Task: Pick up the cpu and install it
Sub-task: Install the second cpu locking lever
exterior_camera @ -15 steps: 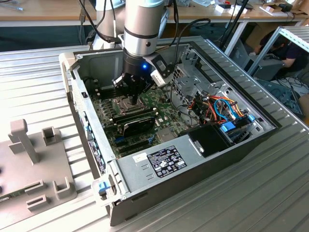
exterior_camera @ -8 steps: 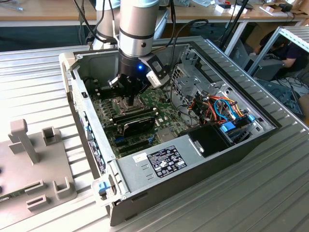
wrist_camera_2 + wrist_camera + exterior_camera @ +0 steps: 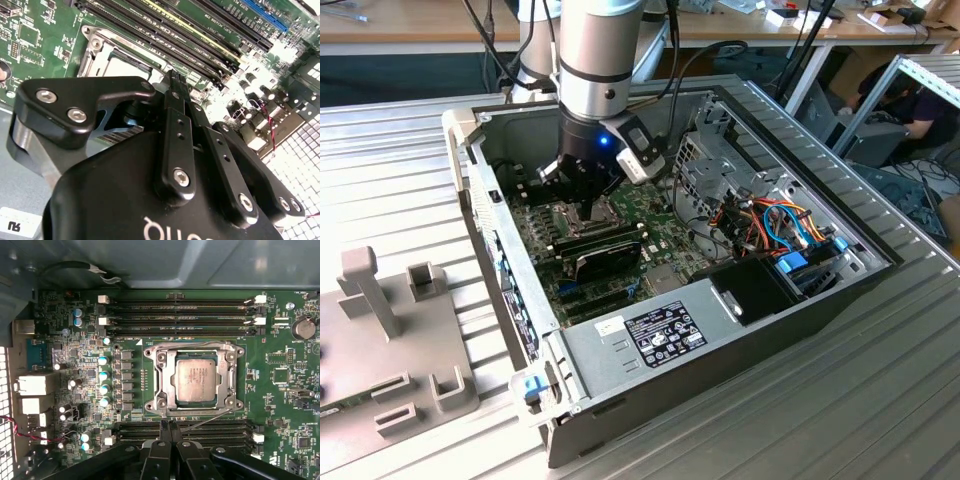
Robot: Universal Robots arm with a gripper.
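The small flat square cpu w/ dull silvery metal top (image 3: 196, 380) sits inside the shiny metal socket frame (image 3: 159, 385) on the green motherboard (image 3: 280, 395), and the black two-finger tool (image 3: 168, 428) hovers just beside that frame w/ fingers pressed together, holding nothing. Risk as I judge it: if the chip isn't fully seated or is slightly skewed, any downward press could bend socket pins. The thin wire lever (image 3: 210, 419) lies loose between tool and frame, so fingertips could snag it or clip the black memory slots (image 3: 200, 427) nearby.

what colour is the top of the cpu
Dull silvery grey; the cpu shows best in the first wrist view.
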